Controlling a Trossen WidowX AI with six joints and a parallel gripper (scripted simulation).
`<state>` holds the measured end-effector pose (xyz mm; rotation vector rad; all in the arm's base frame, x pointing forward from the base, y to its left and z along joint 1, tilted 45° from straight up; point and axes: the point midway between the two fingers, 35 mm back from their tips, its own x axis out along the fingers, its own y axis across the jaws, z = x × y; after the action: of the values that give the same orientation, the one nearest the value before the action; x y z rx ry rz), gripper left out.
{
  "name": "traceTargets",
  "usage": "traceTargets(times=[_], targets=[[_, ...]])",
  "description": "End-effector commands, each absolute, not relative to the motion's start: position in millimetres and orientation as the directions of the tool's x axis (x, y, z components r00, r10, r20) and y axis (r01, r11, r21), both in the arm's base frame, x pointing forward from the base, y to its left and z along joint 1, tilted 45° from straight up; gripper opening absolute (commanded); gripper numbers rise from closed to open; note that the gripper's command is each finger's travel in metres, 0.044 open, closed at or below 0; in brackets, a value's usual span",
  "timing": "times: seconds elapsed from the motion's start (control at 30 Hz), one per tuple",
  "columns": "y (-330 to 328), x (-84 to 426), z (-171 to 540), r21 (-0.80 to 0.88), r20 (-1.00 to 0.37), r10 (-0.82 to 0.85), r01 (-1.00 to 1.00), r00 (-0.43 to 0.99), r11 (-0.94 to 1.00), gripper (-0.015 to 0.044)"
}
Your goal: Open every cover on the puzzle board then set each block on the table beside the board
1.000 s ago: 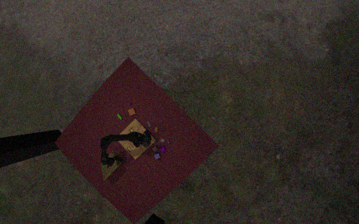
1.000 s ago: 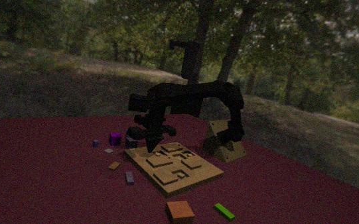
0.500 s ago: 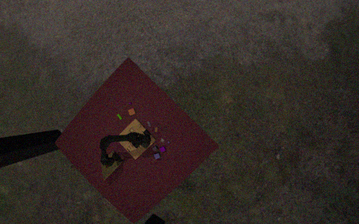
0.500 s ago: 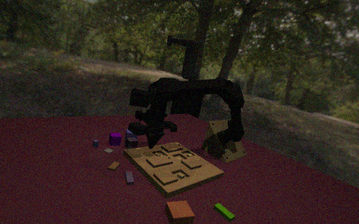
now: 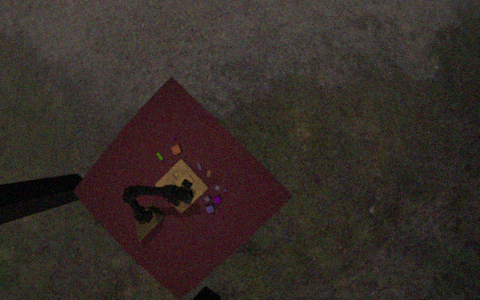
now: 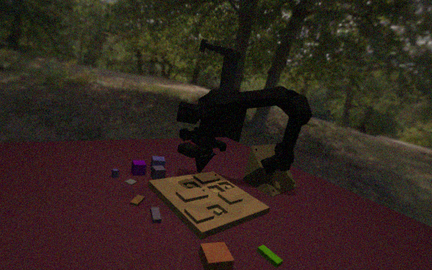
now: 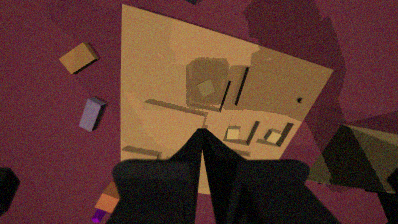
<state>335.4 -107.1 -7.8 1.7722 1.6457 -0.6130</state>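
The tan puzzle board (image 5: 181,167) (image 6: 251,207) (image 7: 150,60) lies flat. Several raised covers stand on it: a far one (image 6: 206,177), a left one (image 6: 192,194), a right one (image 6: 230,196) and a near one (image 6: 199,214). Open wells show beside them. In the wrist view a pale block (image 7: 205,88) sits in a shaded well, and two more pale blocks, one (image 7: 233,133) and another (image 7: 273,136), sit in smaller wells. The well by the near cover is too dark to read. My gripper (image 6: 200,171) (image 7: 201,132) is shut and empty, above the board's far part.
Beside the board lie an orange block (image 5: 176,149) (image 6: 216,253), a green bar (image 5: 159,156) (image 6: 270,256), a grey bar (image 6: 156,214) (image 7: 92,114), a flat orange piece (image 6: 137,200) (image 7: 79,57), a purple cube (image 5: 216,200) (image 6: 138,168) and bluish cubes. A tan wedge (image 6: 269,189) stands by the arm's base.
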Motion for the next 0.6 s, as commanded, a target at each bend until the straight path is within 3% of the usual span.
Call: traceTargets(times=[0.0,0.57], targets=[[-105.2,319.2,-3.9,0.111,-0.715,0.691,0.993,0.109,-0.042,0.0000],[-77.8,229.5,5.6,-0.046,-0.713,0.693,0.980,0.103,-0.193,0.0000]])
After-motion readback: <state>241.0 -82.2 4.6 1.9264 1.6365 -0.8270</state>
